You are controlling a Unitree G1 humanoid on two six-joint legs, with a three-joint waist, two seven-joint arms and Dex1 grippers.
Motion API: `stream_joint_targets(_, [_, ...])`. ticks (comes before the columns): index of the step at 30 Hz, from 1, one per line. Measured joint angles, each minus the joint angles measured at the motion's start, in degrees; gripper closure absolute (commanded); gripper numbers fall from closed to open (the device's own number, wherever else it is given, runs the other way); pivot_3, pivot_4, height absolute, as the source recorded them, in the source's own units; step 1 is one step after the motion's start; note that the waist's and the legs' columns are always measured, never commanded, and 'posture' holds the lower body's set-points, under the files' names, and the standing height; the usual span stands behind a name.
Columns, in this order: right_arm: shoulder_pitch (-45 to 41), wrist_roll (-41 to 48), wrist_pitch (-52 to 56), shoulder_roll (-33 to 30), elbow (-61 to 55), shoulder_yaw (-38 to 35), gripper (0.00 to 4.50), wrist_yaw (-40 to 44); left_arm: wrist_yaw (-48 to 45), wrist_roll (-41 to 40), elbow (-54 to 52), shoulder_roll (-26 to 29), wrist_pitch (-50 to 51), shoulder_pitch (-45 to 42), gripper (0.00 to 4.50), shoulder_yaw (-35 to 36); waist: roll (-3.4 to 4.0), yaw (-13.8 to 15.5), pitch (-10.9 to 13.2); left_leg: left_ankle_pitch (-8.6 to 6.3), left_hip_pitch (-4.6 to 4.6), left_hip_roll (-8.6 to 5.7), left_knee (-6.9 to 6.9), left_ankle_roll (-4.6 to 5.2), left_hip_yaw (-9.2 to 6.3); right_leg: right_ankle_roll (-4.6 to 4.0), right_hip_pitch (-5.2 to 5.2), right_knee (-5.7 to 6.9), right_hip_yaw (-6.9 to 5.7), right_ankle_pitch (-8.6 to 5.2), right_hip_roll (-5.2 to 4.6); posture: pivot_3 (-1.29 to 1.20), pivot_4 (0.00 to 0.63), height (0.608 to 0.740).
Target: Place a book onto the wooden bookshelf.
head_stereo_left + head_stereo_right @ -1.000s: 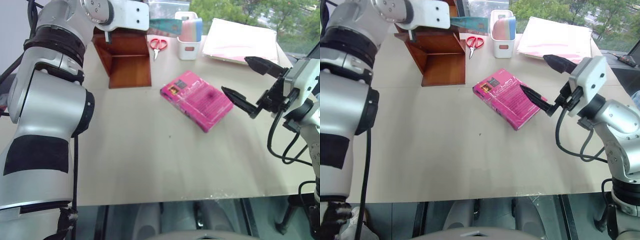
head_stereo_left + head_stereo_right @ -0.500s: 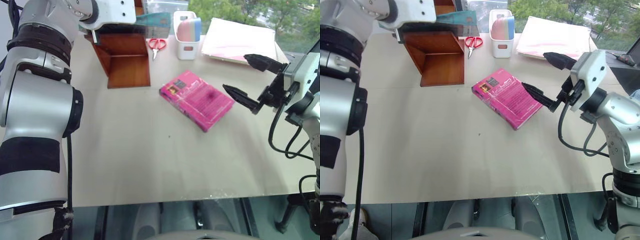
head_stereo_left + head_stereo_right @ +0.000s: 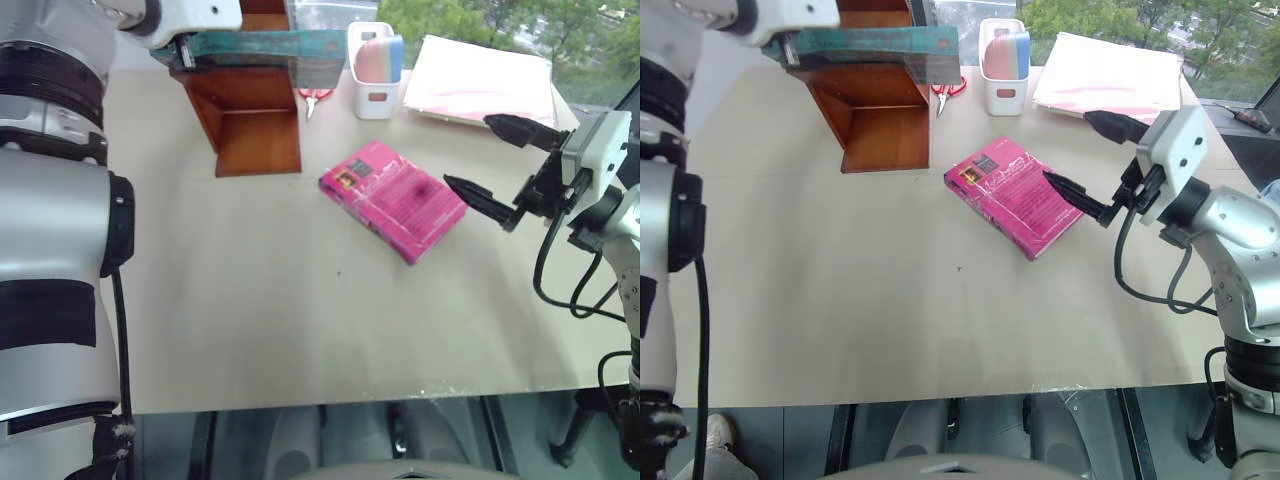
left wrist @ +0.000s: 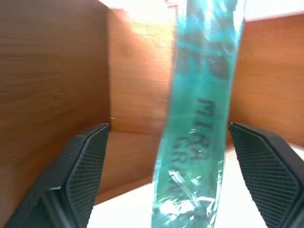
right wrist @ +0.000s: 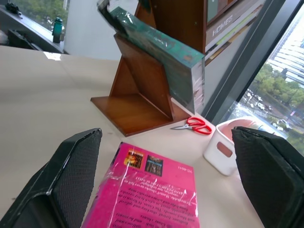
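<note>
Left gripper (image 4: 166,180): fingers (image 4: 83,164) spread wide, one on each side of the book's spine and clear of it. No grip is visible.

Book (image 3: 265,45): teal-green and plastic-wrapped. It sits tilted on the wooden bookshelf (image 3: 250,125), at 11 o'clock on the table as the head camera sees it. Its far end juts past the shelf edge toward 1 o'clock, over the scissors. In the right wrist view it slopes, resting on the slanted board.

Task status, as a judgement: placement looks nearly done, since the jaws stand open and the shelf appears to carry the book. What remains is for the left arm to draw clear without nudging the overhanging end. Whether the book sits stably cannot be told.

Right gripper (image 3: 1088,160): fingers splayed wide, holding nothing. It hangs at 3 o'clock, just beside the pink book's right-hand corner.

Other items:
- Pink book (image 3: 393,200): flat at table centre, well apart from the shelf.
- Red scissors (image 5: 192,126): near the shelf foot, at 12 o'clock.
- White pen holder (image 3: 375,65): at 12 to 1 o'clock, beside the scissors.
- Pale folder (image 3: 480,80): at 1 to 2 o'clock.
- Table (image 3: 300,330): the near half is bare.

Obstructions: nothing stands in the left arm's way back. The pen holder is the nearest thing to the book's overhanging end.
</note>
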Motion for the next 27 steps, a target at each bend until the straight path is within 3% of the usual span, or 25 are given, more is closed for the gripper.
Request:
stream_joint_targets(3, [1.5,-0.29,0.41,-0.44,0.12,-0.07,0.0,-0.01,-12.4,-13.32,-13.02,0.09,2.64,6.59,0.27,7.29,0.0,0.0,0.0,0.15,0.01,0.02,0.08,-0.24,0.0,-0.01,0.06,0.06,-0.02,0.01,-0.02,0.0,0.15,0.74])
stream_joint_targets(6, [3.79,-0.29,1.89,-0.89,0.1,-0.01,0.0,-0.36,-18.38,-31.37,-40.1,-0.13,21.9,19.96,0.27,16.53,0.05,-0.49,-0.01,0.15,0.03,0.1,0.31,-0.26,-0.05,-0.01,0.15,0.18,-0.01,0.01,0.02,0.0,0.15,0.74])
stream_joint_targets(9, [4.97,-0.16,2.42,-0.76,0.13,0.03,0.0,-0.75,-14.25,-39.53,-55.95,-2.63,33.66,30.63,0.27,21.57,0.26,-0.68,-0.11,0.15,0.31,0.11,0.42,-0.24,-0.07,-0.01,0.41,0.27,0.01,0.01,0.04,0.0,0.15,0.74])
stream_joint_targets(13, [5.99,-2.04,3.29,0.18,0.3,0.61,0.0,-3.41,1.26,-47.8,-74.68,-14.77,45.31,50.74,0.27,26.25,0.36,-0.37,-0.21,-0.02,1.06,0.11,0.63,0.03,-0.09,0.02,1.28,0.18,0.01,0.02,0.04,0.0,0.15,0.74])
stream_joint_targets(15, [8.76,-3.58,4.3,0.31,1.33,0.59,0.0,-5.28,8.84,-48.16,-78.41,-20.88,47.28,62.64,0.27,26.32,0.25,-0.3,-0.19,-0.06,1.26,0.11,0.69,0.09,-0.09,0.02,1.47,0.24,0.01,0.02,0.05,0.0,0.15,0.74])
stream_joint_targets(18, [19.14,-5.66,4.22,-1.54,1.26,-0.09,0.0,-4.35,13.98,-49.49,-79.9,-22.08,49.0,76.55,0.11,29.0,0.16,-0.17,-0.16,-0.05,1.05,0.12,0.69,0.08,-0.14,0.0,1.23,0.32,0.01,0.03,0.1,0.0,0.15,0.74])
stream_joint_targets(21, [28.04,-5.58,4.39,-2.61,0.87,-4.35,0.0,-2.57,14.03,-49.76,-82.01,-17.33,48.26,87.53,0.11,33.25,0.2,-0.21,-0.16,-0.05,1.06,0.12,0.64,0.08,-0.09,-0.01,1.21,0.28,0.05,0.02,0.08,0.0,0.15,0.74])
stream_joint_targets(27, [35.96,-4.63,3.35,-3.98,-2.99,-13.23,0.0,0.03,12.1,-49.61,-83.67,-9.52,40.89,97.11,0.11,43.17,0.12,-0.19,-0.31,-0.06,1.26,0.17,0.66,0.07,-0.03,-0.22,1.38,0.11,0.04,-0.1,0.03,0.0,0.15,0.74])
